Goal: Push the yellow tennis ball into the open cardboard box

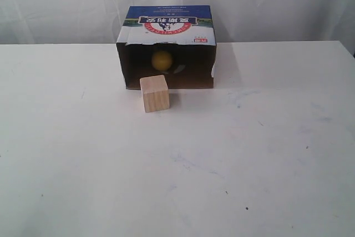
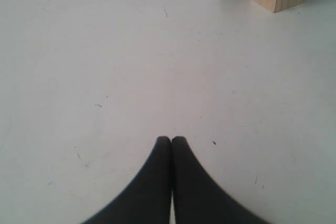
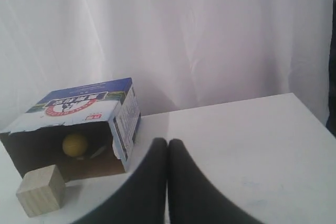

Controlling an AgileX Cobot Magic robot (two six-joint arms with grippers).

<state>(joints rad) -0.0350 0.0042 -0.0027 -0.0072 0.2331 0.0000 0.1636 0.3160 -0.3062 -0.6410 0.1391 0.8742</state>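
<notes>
Ball: We see the yellow tennis ball [image 1: 162,60] inside the open cardboard box [image 1: 166,23]. It sits in the dark part, a bit back from the mouth and near the middle of the opening.

Box: In the exterior view the box stands on the white table [image 1: 249,154], at 12 o'clock from the table's middle and close to the far edge. Its open side faces us. The top is blue and white with a red oval on it.

Cube: A pale wooden cube [image 1: 155,93] stands just in front of the box's mouth, at about 6 o'clock from the ball. We cannot tell if it touches the box.

Left gripper: The left gripper [image 2: 171,140] has its two black fingers pressed together, tip to tip. Nothing is between them. It is over bare table, well apart from the cube and the box corner that show in its camera.

Right gripper: The right gripper [image 3: 167,142] also has its fingers pressed together, and it holds nothing. Its camera shows the box, the ball inside and the cube, all apart from the fingers.

Behind: A white curtain [image 1: 266,4] hangs at the back of the table.
</notes>
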